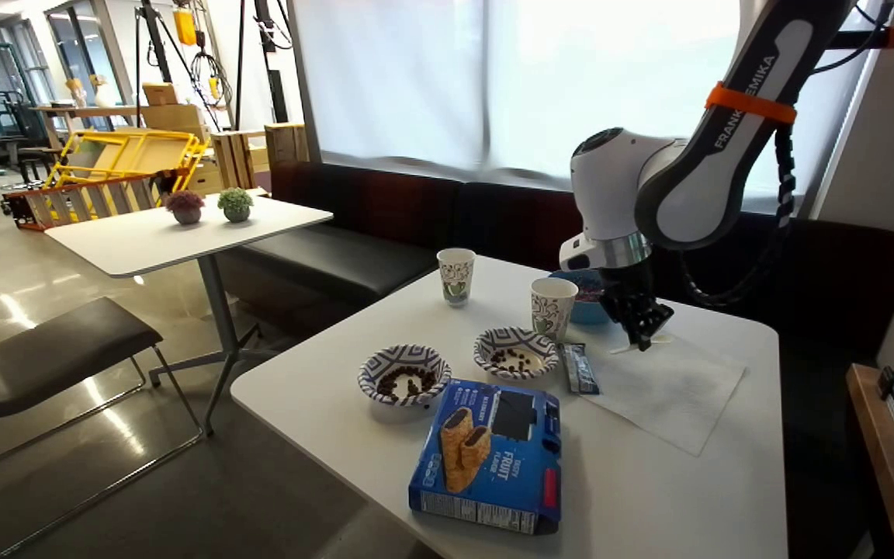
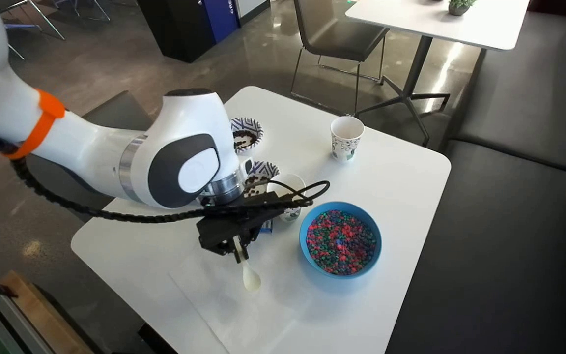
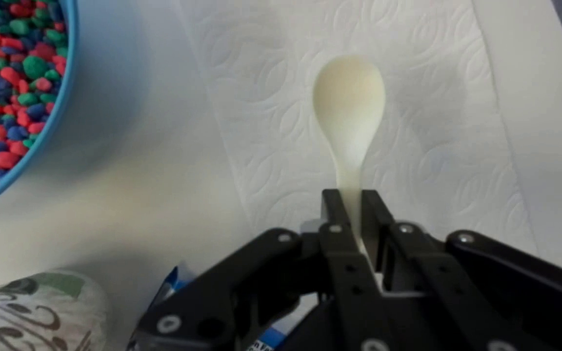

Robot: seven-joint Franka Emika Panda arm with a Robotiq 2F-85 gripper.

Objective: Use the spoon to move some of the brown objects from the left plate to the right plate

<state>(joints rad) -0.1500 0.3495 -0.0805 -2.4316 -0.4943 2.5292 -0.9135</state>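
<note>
The gripper (image 3: pixel 350 195) is closed on the handle of the cream-coloured spoon (image 3: pixel 349 105), and the head of this spoon is over the paper towel (image 3: pixel 422 131). Small dark brown bits (image 1: pixel 390 384) lie in the patterned bowl (image 1: pixel 403 357) farther from the gripper, just beside the blue cardboard box (image 1: pixel 486 458), and in the nearer patterned bowl (image 1: pixel 515 339), beside a paper cup (image 1: pixel 553 307).

Bits (image 1: pixel 390 383) lie in the left plate (image 1: pixel 403 356) and the right plate (image 1: pixel 514 337) beside a cup (image 1: pixel 552 307).
</note>
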